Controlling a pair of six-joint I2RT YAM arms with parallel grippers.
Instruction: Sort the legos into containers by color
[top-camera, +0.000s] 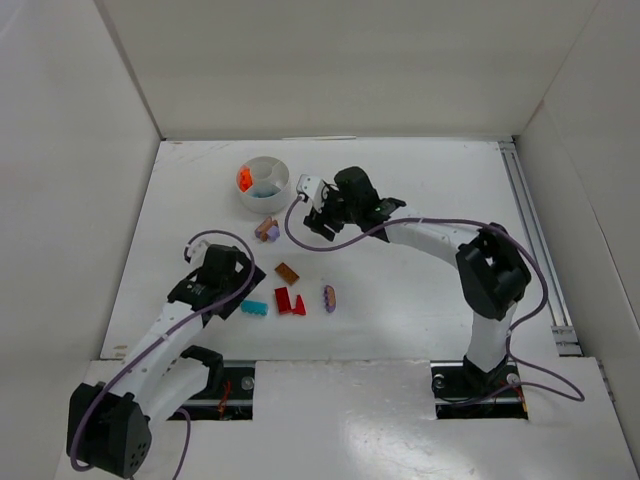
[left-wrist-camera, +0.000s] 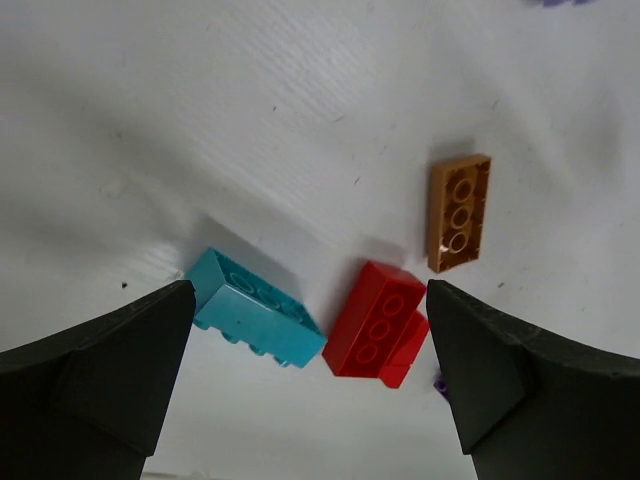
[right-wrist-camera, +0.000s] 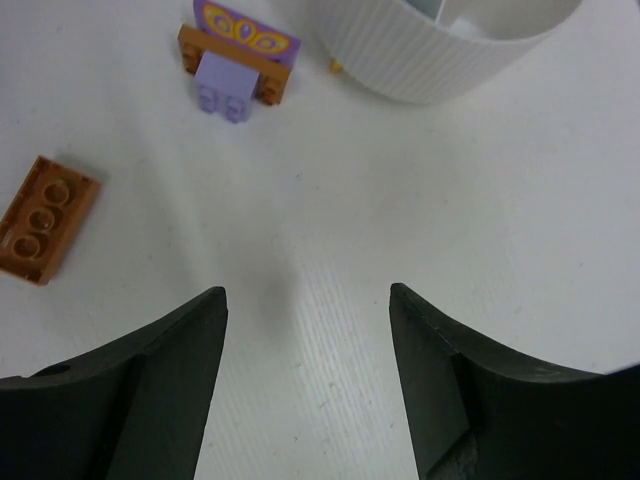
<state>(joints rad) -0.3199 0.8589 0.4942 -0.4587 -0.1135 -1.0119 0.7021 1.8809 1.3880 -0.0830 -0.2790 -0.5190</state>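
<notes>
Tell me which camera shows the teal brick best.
Left wrist: the teal brick lies close and sharp, next to the red pieces. Top external shows it only as a small teal speck near the left arm. Right wrist does not show it.

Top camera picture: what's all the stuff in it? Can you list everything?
dish: one, white, round, far side of the table
orange legos: a few, orange, in the dish's left compartment
brown-and-purple cluster: one, just in front of the dish
brown plate: one, brown, mid-table
red bricks: two, red, side by side
teal brick: one, teal, left of the reds
purple piece: one, purple, right of the reds
table: one, white
left gripper: open, over the teal and red bricks
right gripper: open, empty, near the dish
</notes>
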